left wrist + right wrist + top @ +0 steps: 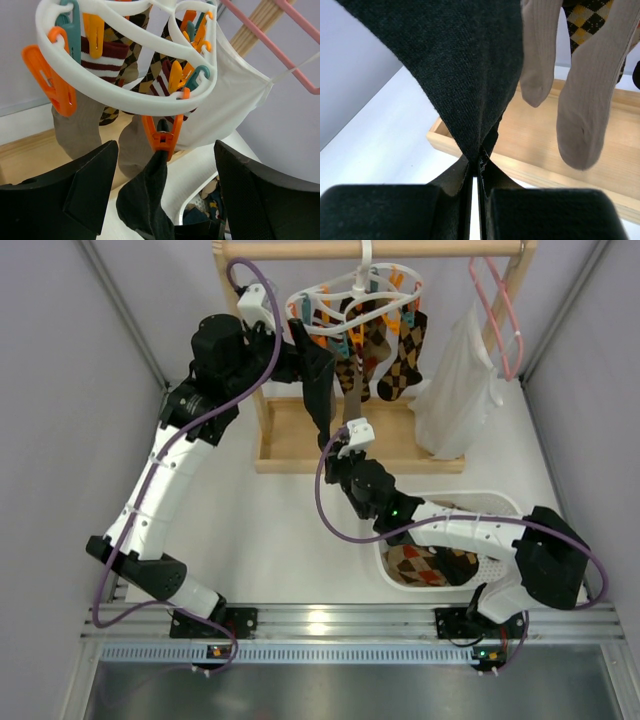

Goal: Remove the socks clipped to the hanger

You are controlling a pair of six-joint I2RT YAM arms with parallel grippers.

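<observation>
Socks [400, 350] hang from the hanger [125, 97] on the far rack [300, 249]; 1 black sock [470, 75] is under an orange clip [162, 135]. My right gripper [476, 180] clamps its lower end, and my left gripper [165, 155] stands wide around the clip. Next, I think: press the clip, pull down. No writing is readable.

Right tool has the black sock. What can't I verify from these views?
- Left wrist: whether the left tool touches the orange clip; depth unclear.
- Right wrist: the black sock covers the upper left and middle, hiding that clip and the hanger.
- Top: basket contents, partly under the right arm.
</observation>
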